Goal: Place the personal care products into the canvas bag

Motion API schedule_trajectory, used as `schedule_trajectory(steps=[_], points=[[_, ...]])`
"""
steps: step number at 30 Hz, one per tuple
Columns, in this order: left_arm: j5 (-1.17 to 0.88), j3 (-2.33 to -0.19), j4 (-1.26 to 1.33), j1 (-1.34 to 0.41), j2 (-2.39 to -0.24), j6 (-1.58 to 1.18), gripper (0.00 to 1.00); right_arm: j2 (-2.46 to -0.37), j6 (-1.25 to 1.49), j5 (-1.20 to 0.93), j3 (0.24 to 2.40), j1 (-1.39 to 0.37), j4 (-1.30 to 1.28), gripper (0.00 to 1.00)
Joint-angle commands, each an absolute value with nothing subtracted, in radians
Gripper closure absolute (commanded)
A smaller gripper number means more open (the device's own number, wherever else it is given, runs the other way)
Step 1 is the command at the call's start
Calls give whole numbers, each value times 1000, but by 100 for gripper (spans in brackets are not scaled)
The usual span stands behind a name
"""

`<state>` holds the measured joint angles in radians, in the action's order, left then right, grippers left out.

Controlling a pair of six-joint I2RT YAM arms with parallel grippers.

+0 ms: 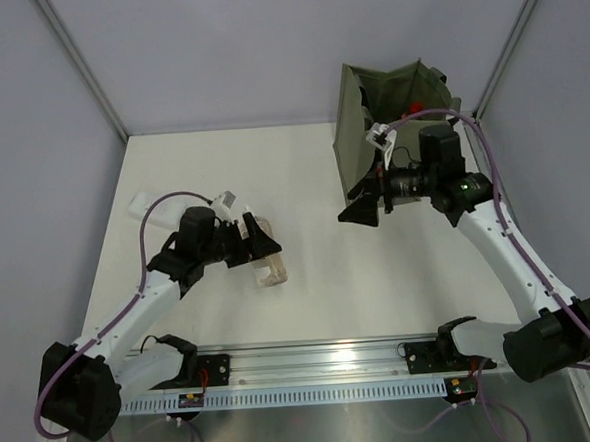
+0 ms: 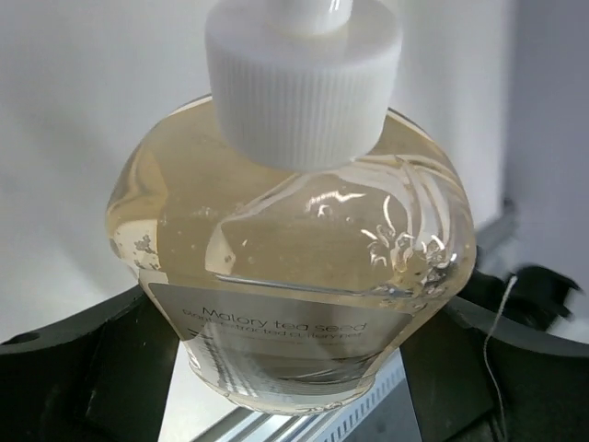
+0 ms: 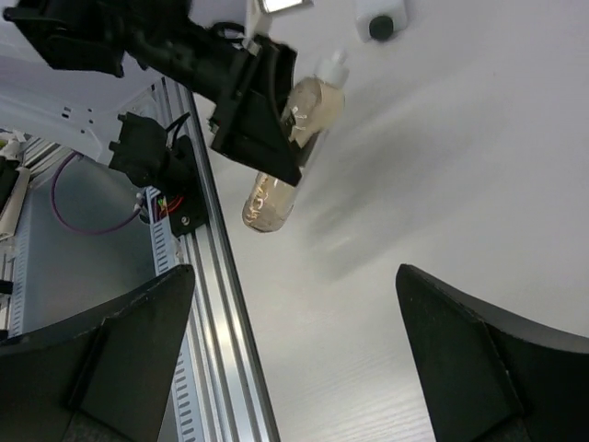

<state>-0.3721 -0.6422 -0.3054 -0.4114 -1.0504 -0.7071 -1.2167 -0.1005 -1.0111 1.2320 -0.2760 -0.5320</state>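
Right now my left gripper (image 1: 259, 245) has the amber-liquid bottle (image 2: 294, 230) between its jaws, which stand partly closed. The black fingers (image 2: 83, 368) sit against the bottle's lower sides. They are actually squeezing it. The bottle is above the left half of the table (image 1: 311, 310), roughly midway between the near and far edges. Its white ribbed spout cap points back toward the wrist camera, and its rounded base pokes out past the fingertips toward the near edge. So the jaws cross its long axis, which is how I want it.

The canvas bag (image 1: 354, 127) stands in the table's far right corner, well apart from the bottle, with its mouth open upward and a red cap (image 1: 415, 105) showing inside. The move I judge comes next is a carry toward the middle, then a handover to my right gripper.

My right gripper (image 1: 369, 204) is much nearer the bag. It hangs just at the bag's near side with its jaws spread fully wide and nothing in them. It also lies roughly on the line between bottle and bag, so I would watch that handover.

The flat white bottle (image 1: 144, 203) lies near the table's left edge, untouched.
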Motion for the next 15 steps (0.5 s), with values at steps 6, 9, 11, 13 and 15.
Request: schedule_trajectory(steps=[6, 9, 11, 13, 15], points=[[-759, -735, 291, -506, -1080, -638, 100, -1387, 486, -463, 1259, -419, -330, 1], [-764, -781, 301, -531, -1139, -630, 100, -1423, 509, -439, 1327, -454, -342, 0], [-770, -798, 310, -543, -1163, -630, 100, -1446, 497, -428, 1348, -477, -353, 1], [-767, -816, 322, -548, -1189, -632, 100, -1462, 502, -428, 1364, -503, -370, 1], [-772, -825, 328, -548, -1203, -632, 100, -1473, 505, -436, 1361, -517, -388, 0]])
